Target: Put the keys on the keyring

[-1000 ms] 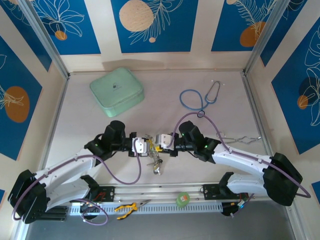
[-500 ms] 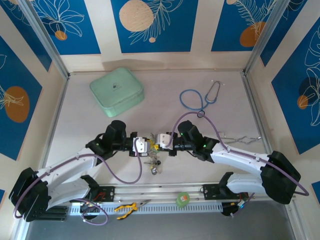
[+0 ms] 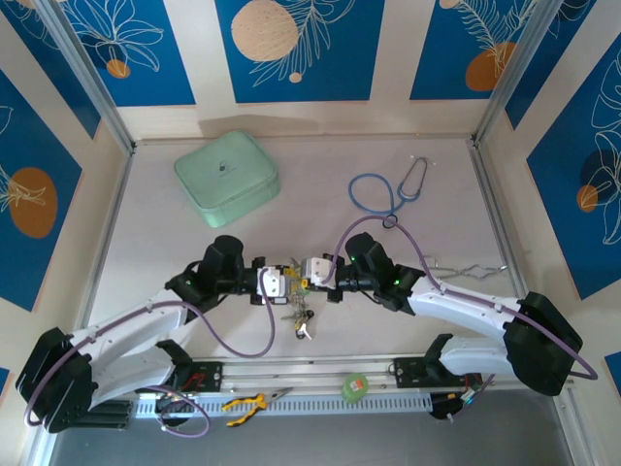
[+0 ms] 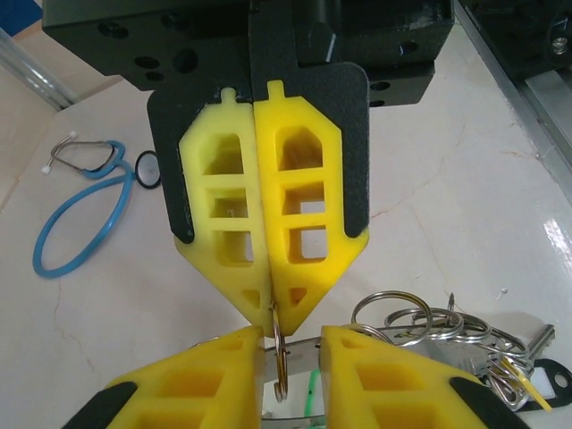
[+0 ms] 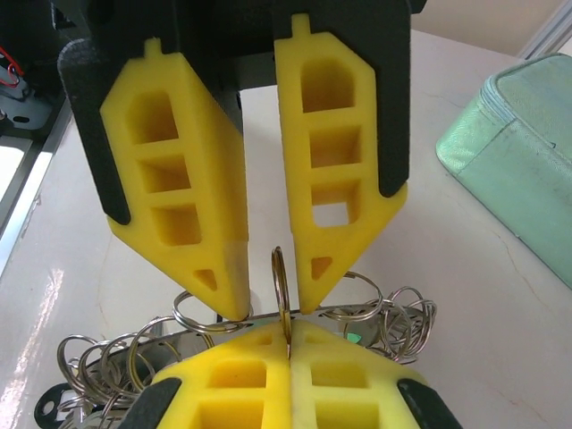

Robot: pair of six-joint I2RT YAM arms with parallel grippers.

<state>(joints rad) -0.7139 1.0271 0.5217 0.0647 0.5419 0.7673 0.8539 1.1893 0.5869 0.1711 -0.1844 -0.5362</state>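
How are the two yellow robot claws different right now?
The left gripper has its jaws apart; the right gripper has its jaws pressed together. The right gripper pinches a thin metal ring; the left gripper only stands around that ring, one finger on each side, seemingly not squeezing it. Both have yellow fingers and face each other tip to tip, close to a bunch of key rings.

no legible txt, mint case [image 3: 226, 178] logo unreadable
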